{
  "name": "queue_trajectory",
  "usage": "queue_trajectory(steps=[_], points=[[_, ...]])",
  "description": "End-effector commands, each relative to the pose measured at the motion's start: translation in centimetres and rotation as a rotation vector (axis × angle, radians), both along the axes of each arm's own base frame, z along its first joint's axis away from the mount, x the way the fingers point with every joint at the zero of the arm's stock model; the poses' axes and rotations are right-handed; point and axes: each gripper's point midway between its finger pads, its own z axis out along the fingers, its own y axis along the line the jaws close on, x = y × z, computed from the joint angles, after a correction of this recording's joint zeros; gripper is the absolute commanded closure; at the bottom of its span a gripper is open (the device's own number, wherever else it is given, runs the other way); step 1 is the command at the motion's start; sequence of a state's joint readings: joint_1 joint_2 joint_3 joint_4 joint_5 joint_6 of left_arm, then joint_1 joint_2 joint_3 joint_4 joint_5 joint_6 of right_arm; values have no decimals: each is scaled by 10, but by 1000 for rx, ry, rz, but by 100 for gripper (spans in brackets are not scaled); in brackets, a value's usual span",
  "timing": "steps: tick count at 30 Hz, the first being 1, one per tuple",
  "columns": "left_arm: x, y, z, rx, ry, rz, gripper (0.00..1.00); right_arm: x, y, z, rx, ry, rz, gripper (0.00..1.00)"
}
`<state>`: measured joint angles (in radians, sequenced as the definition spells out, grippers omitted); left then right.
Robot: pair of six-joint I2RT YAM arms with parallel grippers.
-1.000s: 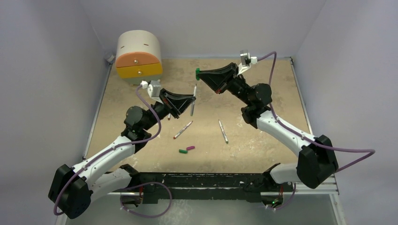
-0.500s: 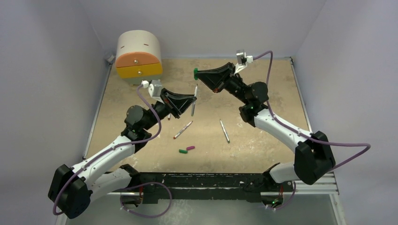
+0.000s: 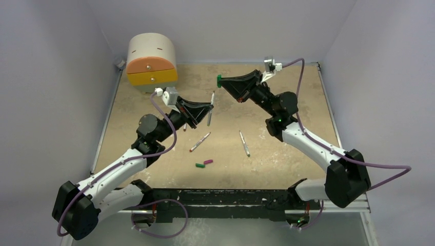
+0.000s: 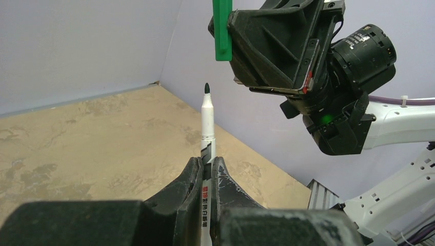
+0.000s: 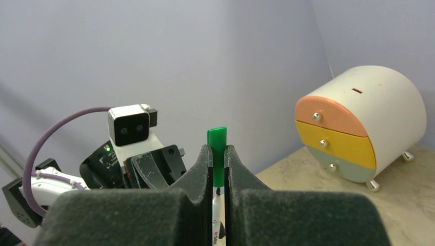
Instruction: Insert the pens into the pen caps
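My left gripper (image 3: 211, 106) is shut on a white-grey pen (image 3: 211, 108) and holds it above the table with the dark tip up. In the left wrist view the pen (image 4: 208, 118) stands upright between the fingers (image 4: 192, 177). My right gripper (image 3: 225, 82) is shut on a green cap (image 3: 218, 80). In the left wrist view the cap (image 4: 222, 31) hangs above and slightly right of the pen tip, with a gap between them. In the right wrist view the cap (image 5: 217, 146) is pinched at my right gripper (image 5: 218, 154), with the pen (image 5: 217, 207) below it.
Two more pens (image 3: 200, 142) (image 3: 244, 143) lie on the tan table, and a third (image 3: 184, 127) shows partly behind the left arm. A green cap (image 3: 199, 165) and a magenta cap (image 3: 208, 162) lie near the front. A round drawer box (image 3: 152, 59) stands at the back left.
My right gripper with the green cap swung a little left and then back right. My left gripper with the pen barely moved.
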<state>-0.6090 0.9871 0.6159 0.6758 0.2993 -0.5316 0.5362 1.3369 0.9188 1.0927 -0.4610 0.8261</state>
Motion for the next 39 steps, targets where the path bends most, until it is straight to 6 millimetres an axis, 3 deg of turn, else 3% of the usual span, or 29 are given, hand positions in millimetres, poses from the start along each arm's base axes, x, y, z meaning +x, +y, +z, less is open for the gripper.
queue_trajectory(steps=[1, 39], points=[[-7, 0, 35, -52, -96, -17, 100, -6, -4, 17, 36, -62, 2, 100], [3, -4, 37, -40, -83, -3, 100, -5, 5, 13, 60, -83, 58, 100]])
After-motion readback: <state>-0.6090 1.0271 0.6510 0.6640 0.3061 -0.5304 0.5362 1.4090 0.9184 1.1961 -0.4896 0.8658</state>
